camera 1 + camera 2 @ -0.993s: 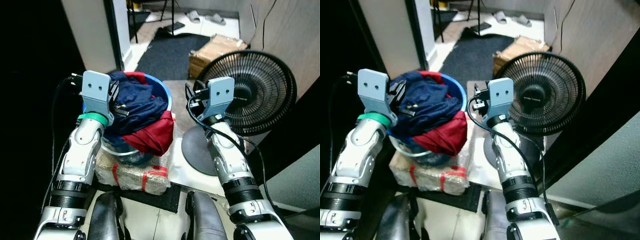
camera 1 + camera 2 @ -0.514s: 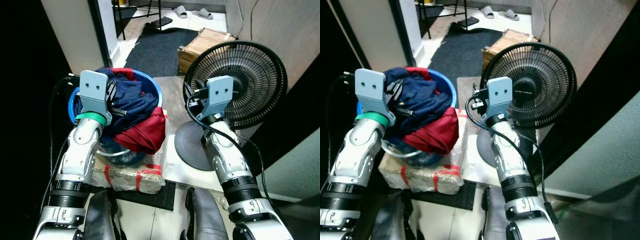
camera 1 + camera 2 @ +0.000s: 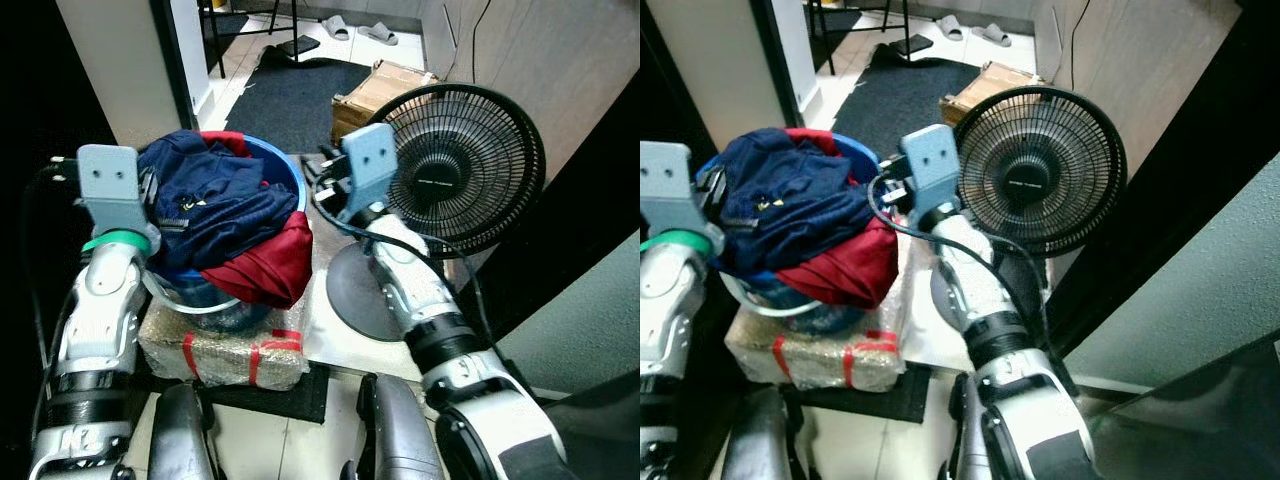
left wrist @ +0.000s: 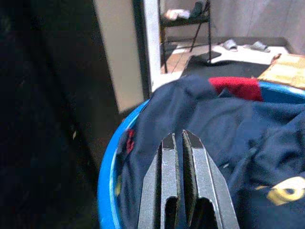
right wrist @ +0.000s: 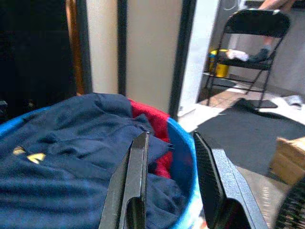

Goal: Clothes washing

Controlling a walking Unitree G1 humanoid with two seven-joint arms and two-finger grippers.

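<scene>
Before me, on a plastic-wrapped bundle (image 3: 225,345) taped in red, sits the blue basin (image 3: 290,185), heaped with clothes — a navy garment (image 3: 215,195) on top and a red one (image 3: 265,270) spilling over the near rim. The bundle rests on the floor beside a dark mat (image 3: 265,398).

My left end effector (image 4: 180,143) is at the basin's left rim, its two black fingers pressed nearly together with only a thin slit between them, lying over the navy cloth; I cannot tell whether they touch it. My right end effector (image 5: 170,143) is up at the basin's right side, between the basin and the black fan (image 3: 460,165), with its fingers spread apart and nothing between them; past them I see the navy garment, a bit of red cloth and the blue rim.

The fan stands just right of the basin on its round base (image 3: 350,295). Farther off lie a cardboard box (image 3: 380,85), a dark rug (image 3: 290,95) and a pair of slippers (image 3: 360,30); the right wrist view also shows a folding chair (image 5: 252,43).
</scene>
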